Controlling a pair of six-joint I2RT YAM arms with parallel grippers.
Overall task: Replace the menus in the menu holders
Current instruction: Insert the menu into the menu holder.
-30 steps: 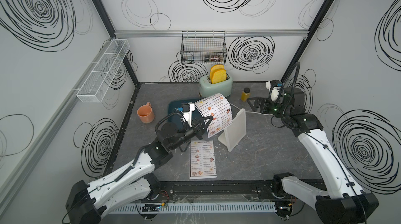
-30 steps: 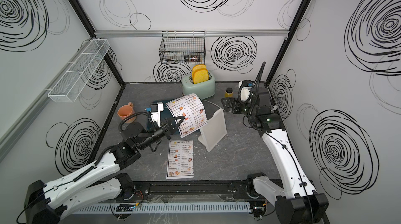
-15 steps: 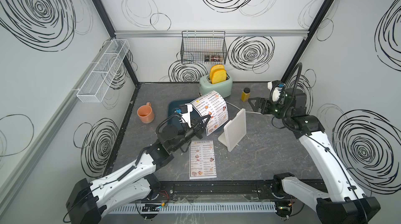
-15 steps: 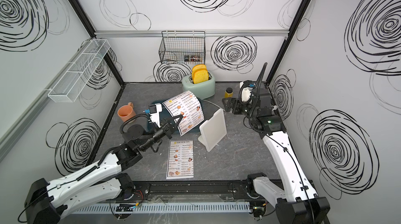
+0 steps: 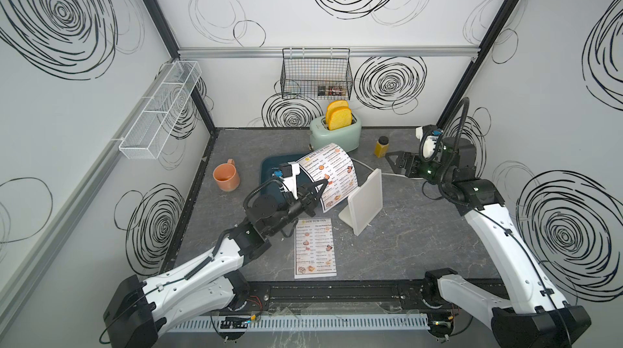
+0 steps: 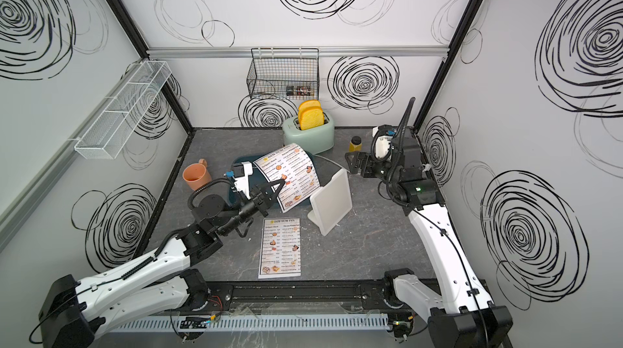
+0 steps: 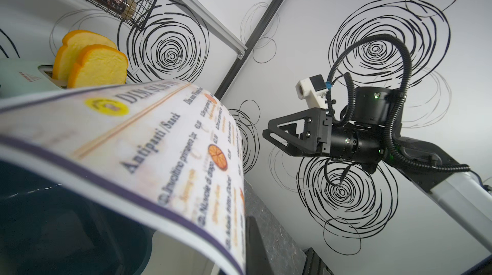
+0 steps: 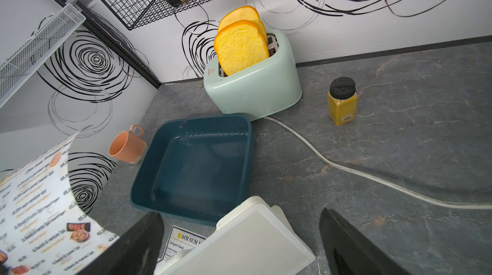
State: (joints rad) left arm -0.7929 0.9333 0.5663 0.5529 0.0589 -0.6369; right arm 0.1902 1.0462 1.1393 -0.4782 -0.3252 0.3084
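Observation:
My left gripper [image 5: 321,185] [image 6: 279,185] is shut on one edge of a menu [image 5: 332,171] [image 6: 290,171], held curled in the air over the teal bin, left of the menu holder [image 5: 364,204] [image 6: 332,201]. In the left wrist view that menu [image 7: 159,153] arches away from the gripper [image 7: 246,256]. A second menu [image 5: 315,248] [image 6: 281,248] lies flat in front of the holder. My right gripper [image 5: 392,161] [image 6: 352,161] [image 8: 239,213] hovers open and empty behind the holder [image 8: 247,241], above its top edge.
A teal bin [image 5: 269,164] [image 8: 247,153] sits behind the left gripper, beside an orange mug [image 5: 226,177]. At the back stand a mint toaster [image 5: 335,130] with bread and a spice jar [image 5: 382,145]. The toaster's cord [image 8: 346,167] runs across the table behind the holder.
The left gripper has barely moved with the menu, and the sheet curls a little differently. The right arm has barely moved and stays open.

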